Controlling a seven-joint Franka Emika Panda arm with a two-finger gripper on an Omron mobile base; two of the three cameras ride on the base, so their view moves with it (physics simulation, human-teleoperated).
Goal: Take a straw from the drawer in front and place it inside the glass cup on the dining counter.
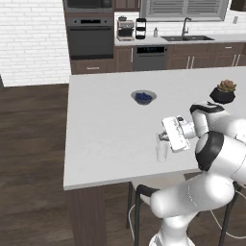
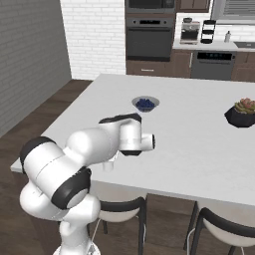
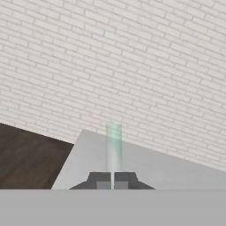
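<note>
Gripping the thin pale grey-green straw (image 3: 113, 148), the gripper (image 3: 112, 180) has its two dark fingertips (image 3: 100, 180) pinched together on the straw's lower end; the straw rises from between them toward the white brick wall (image 3: 145, 66) in the hand view. The gripper (image 1: 163, 135) in the left base view sits at the end of the white arm, reaching sideways over the near edge of the white matte dining surface (image 1: 105, 120), just above and touching or nearly touching the small clear glass tumbler (image 1: 161, 150). Cannot tell from that view whether the straw tip is already inside the tumbler; the straw itself is too thin to make out there. The tumbler stands upright near the front edge of the surface, well apart from the grey bowl with blue contents (image 1: 143, 97), which sits further back near the middle. A dark faceted pot with a reddish-green succulent (image 1: 223, 92) is at the right side of the surface. In the right base view the arm's wrist hides the gripper; the tumbler (image 2: 107, 165) peeks below the forearm by the near edge, bowl (image 2: 145, 104) beyond, potted succulent (image 2: 242, 113) at far right. Dark stools (image 2: 219, 234) tuck under the surface edge.
</note>
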